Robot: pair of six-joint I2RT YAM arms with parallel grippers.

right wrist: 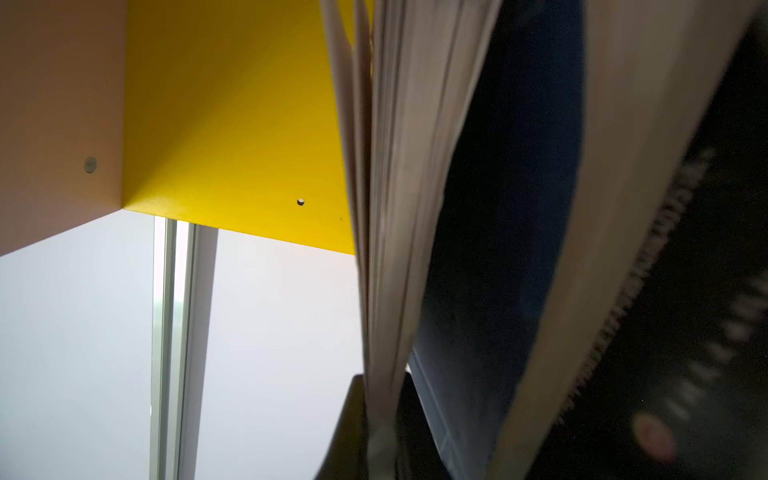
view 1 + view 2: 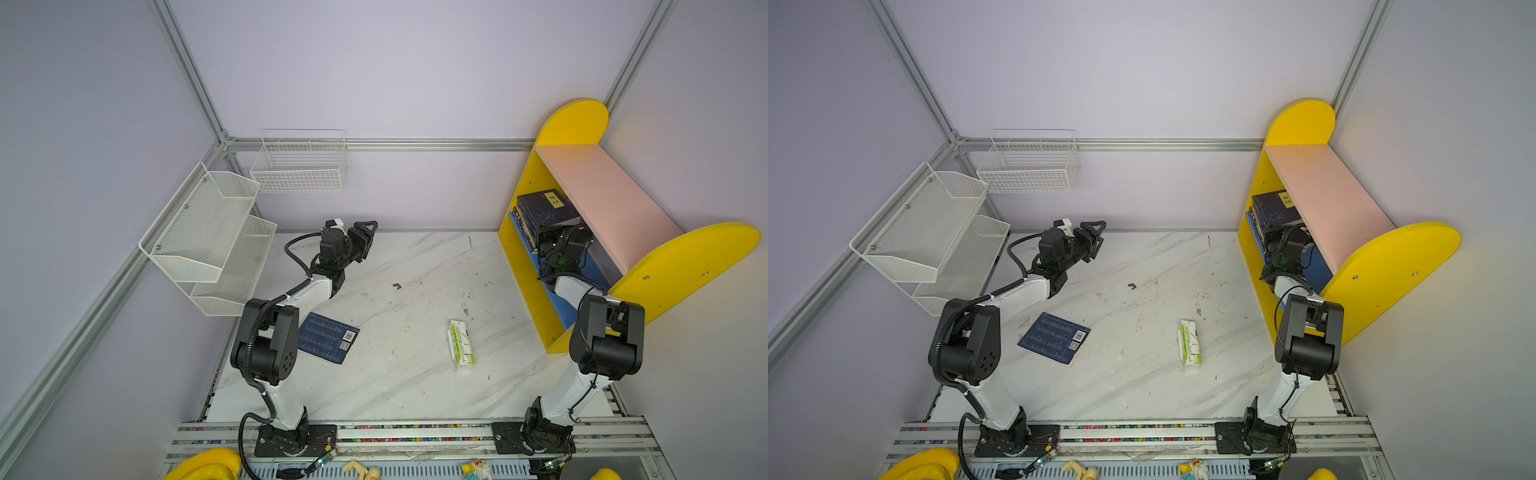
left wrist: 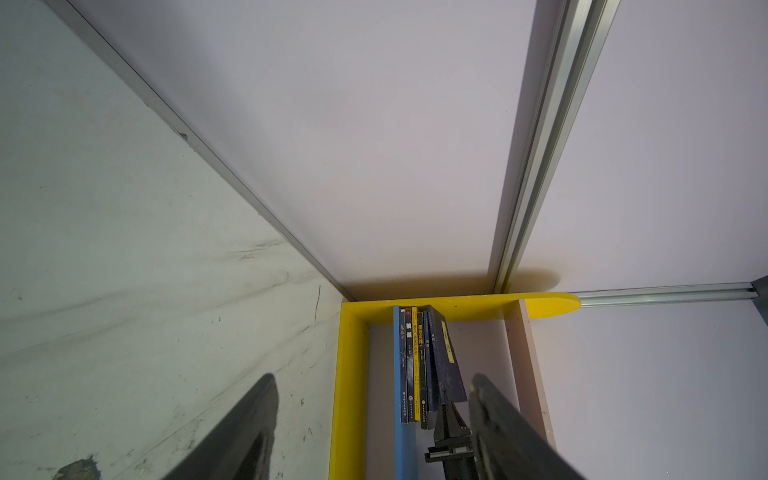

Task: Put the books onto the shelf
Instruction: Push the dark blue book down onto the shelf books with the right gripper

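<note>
— So, which step is the robot on?
— Squaring up the row, by the look of it. The right gripper [image 3: 448, 415] is inside the shelf [image 2: 573, 120], at 2 o'clock of the table [image 2: 415, 395]. Its jaws are closed on the leaning book [image 3: 446, 365] that ends the standing books [image 2: 544, 212].
— Is it pinching pages?
— Its wrist view shows paper running right between the fingers, so yes.
— And the other arm?
— The left gripper [image 2: 365, 237] hovers at 11 o'clock, jaws well apart, holding nothing.
— What comes next?
— Probably letting go and backing the right arm out without toppling the row. Then one arm fetches the navy book [image 2: 328, 338] lying flat at 8 o'clock. The carton [image 2: 461, 345] at 5 o'clock should stay put.
</note>
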